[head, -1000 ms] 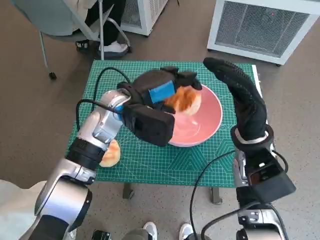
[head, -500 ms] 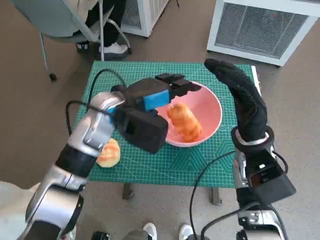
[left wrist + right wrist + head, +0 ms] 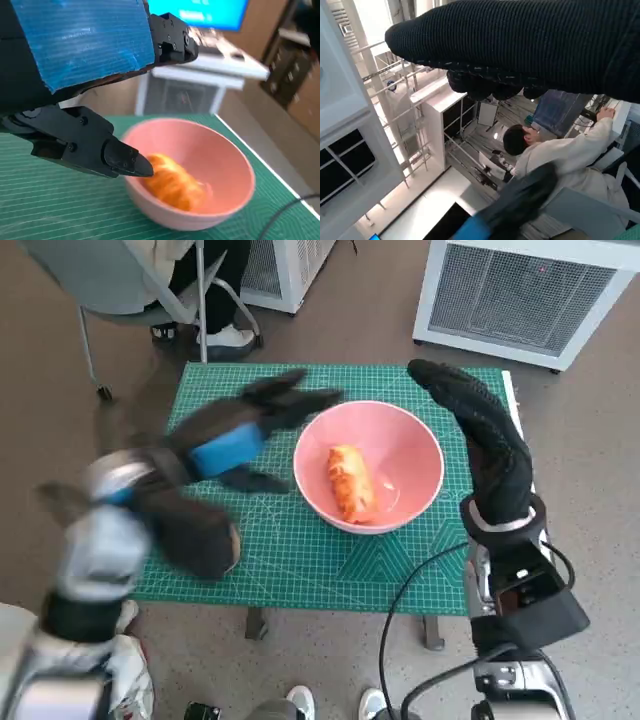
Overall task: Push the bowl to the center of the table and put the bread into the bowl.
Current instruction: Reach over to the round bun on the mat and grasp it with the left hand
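From my seat at the controls, the landmark is the pink bowl (image 3: 369, 465), sitting near the middle of the green cutting mat (image 3: 300, 550) that covers the small table. Nearest me, below the mat's front edge, I see the grey floor (image 3: 330, 660) and the toes of a pair of white shoes (image 3: 335, 702). On the near right of the bowl my right forearm (image 3: 515, 590) rises with its black cable (image 3: 400, 610). The right hand (image 3: 480, 435) in its knitted glove is held high above the table, to the right of the bowl, fingers stretched out straight and holding nothing; it does not touch the rim. The bread (image 3: 350, 483) lies inside the bowl, on its left half. To the left of the bowl my left hand (image 3: 240, 435) is motion-blurred, fingers spread apart, empty, clear of the rim; the left wrist view confirms its black fingers (image 3: 120, 157) parted in front of the bowl with the bread beyond them. Behind the bowl, past the mat's far edge, stand a white grilled unit (image 3: 530, 295) to the right and a grey chair (image 3: 110, 280) with a person's shoe (image 3: 230, 337) to the left.
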